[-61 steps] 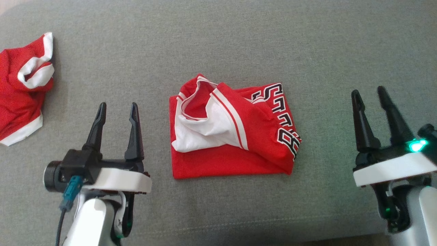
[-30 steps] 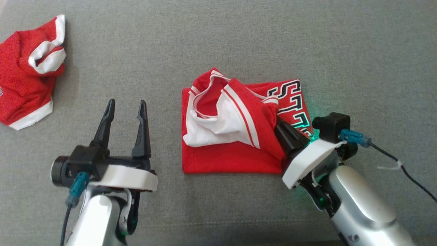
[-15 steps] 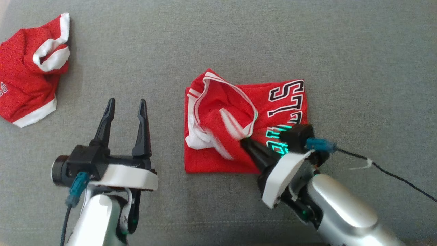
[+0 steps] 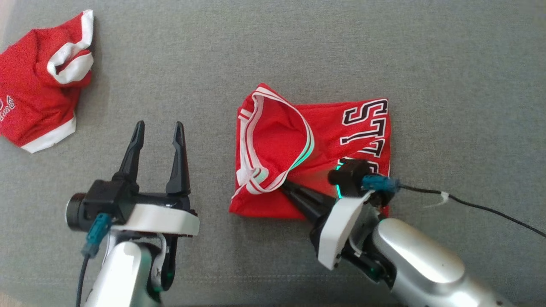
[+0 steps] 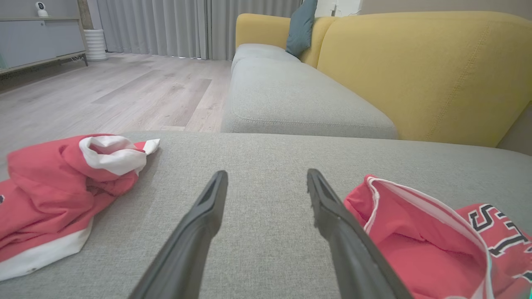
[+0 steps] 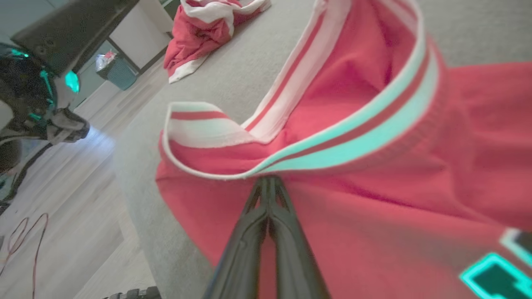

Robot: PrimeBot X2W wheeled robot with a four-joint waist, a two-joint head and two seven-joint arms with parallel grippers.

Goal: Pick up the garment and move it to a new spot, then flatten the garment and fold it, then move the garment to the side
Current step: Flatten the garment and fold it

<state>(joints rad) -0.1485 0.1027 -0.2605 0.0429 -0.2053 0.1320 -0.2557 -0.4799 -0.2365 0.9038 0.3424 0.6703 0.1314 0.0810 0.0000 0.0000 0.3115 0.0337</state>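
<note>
The garment [image 4: 337, 128], a red jersey with white striped trim and black lettering, lies folded on the grey sofa cushion [image 4: 298, 42]. My right gripper [image 4: 285, 183] is shut and reaches in from the lower right, flat over the red cloth. Its tips [image 6: 268, 179] pinch the edge of the raised striped trim [image 6: 353, 141]. My left gripper [image 4: 158, 124] stands open to the left of the garment [image 5: 415, 249], over bare cushion, with nothing between its fingers [image 5: 208, 216].
A second red and white garment [image 4: 38, 85] lies crumpled at the cushion's far left. A black cable [image 4: 469, 204] trails from my right wrist across the cushion. The yellow backrest [image 5: 415, 70] stands beyond, with wood floor [image 5: 104, 95] off the cushion's edge.
My right gripper came in from the right and swept left across the garment, and is now shut. The white flap turned over and the lettering still shows. The left arm stayed put.
</note>
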